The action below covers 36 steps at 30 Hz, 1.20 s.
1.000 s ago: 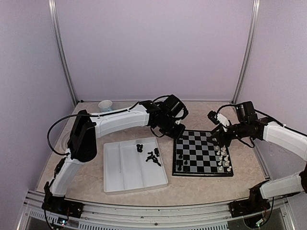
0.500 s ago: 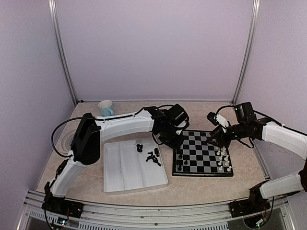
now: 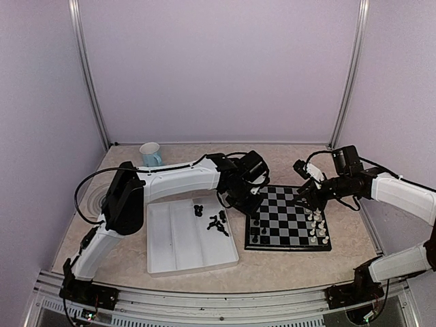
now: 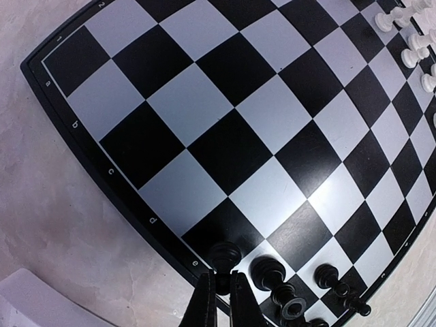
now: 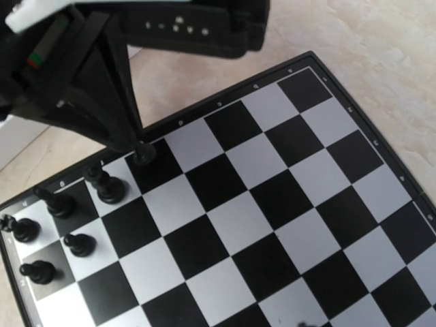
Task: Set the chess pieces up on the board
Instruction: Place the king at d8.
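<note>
The left gripper [image 4: 219, 294] is clenching its fingers on one tiny black plastic chess piece [image 4: 223, 255], which is sitting at a dark square in the row along the left edge of the small black-and-pale-grey checkered board [image 3: 289, 208], just beside other black pieces [image 3: 255, 235] at the near-left corner. Loose black pieces [image 3: 215, 220] are lying in the white rectangular compartment tray [image 3: 180, 255] left of the board. The right gripper [image 3: 304, 194] is hanging released and empty over the board's right side, near the tiny white pieces [image 3: 317, 226].
</note>
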Each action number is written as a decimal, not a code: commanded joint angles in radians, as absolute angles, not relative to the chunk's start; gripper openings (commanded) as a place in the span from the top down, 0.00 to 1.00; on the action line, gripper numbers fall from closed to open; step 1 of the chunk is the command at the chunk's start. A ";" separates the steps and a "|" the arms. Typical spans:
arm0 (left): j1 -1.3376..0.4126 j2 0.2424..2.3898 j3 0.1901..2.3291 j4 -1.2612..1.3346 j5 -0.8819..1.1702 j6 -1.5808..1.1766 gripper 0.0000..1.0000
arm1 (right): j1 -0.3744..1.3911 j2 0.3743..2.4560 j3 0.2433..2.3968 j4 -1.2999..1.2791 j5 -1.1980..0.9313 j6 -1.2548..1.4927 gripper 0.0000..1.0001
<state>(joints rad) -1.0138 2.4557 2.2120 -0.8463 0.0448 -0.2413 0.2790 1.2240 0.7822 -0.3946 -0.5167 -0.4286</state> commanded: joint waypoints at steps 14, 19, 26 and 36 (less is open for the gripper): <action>-1.024 2.523 2.246 -0.858 0.075 -0.242 0.92 | 0.270 1.231 0.775 -0.386 -0.528 -0.438 0.51; -1.025 2.520 2.245 -0.853 0.075 -0.247 0.85 | 0.270 1.236 0.777 -0.385 -0.528 -0.439 0.51; -1.024 2.512 2.245 -0.841 0.071 -0.248 0.82 | 0.269 1.236 0.775 -0.387 -0.526 -0.439 0.51; -1.017 2.477 2.235 -0.821 0.041 -0.256 0.75 | 0.270 1.243 0.781 -0.392 -0.544 -0.460 0.51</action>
<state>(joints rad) -1.0180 2.4996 2.2322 -0.8421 0.0639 -0.2466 0.2790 1.2308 0.7822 -0.3946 -0.5182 -0.4305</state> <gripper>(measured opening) 0.205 0.488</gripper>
